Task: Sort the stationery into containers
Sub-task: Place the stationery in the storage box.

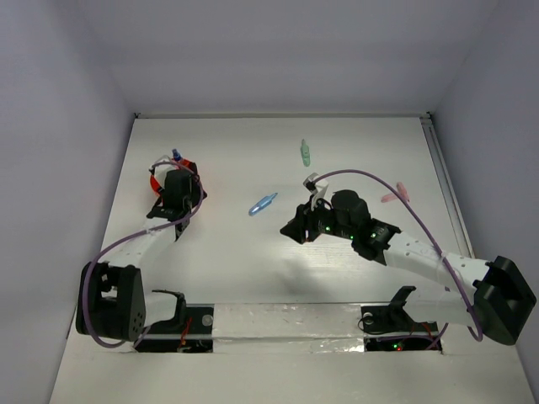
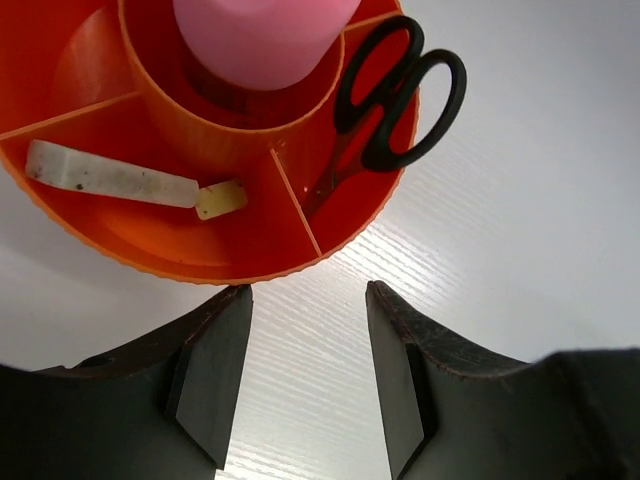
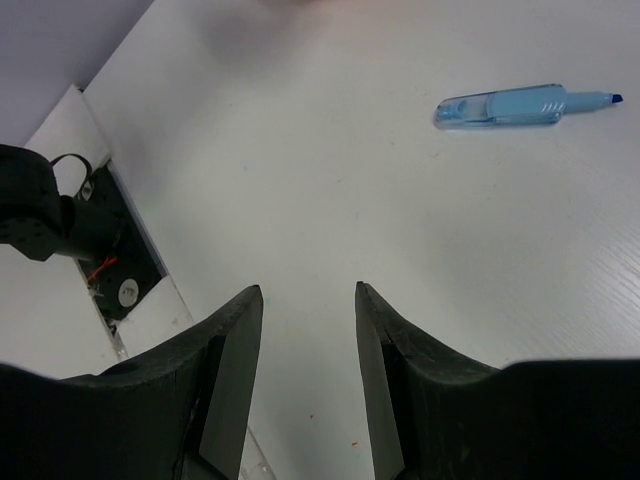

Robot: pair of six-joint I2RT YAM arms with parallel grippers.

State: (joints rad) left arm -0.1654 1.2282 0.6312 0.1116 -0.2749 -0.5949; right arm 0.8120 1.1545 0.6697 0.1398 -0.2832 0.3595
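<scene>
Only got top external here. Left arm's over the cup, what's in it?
Observer: Left wrist view shows the pink tube sitting in the centre well of the orange cup.
Operator: Outer sections?
Observer: One holds the black-handled scissors; the section next to it has a beige-grey piece lying flat.
Operator: Left gripper holding anything?
Observer: No. The left gripper is open and empty, over the table just short of the cup's outer wall.
</scene>
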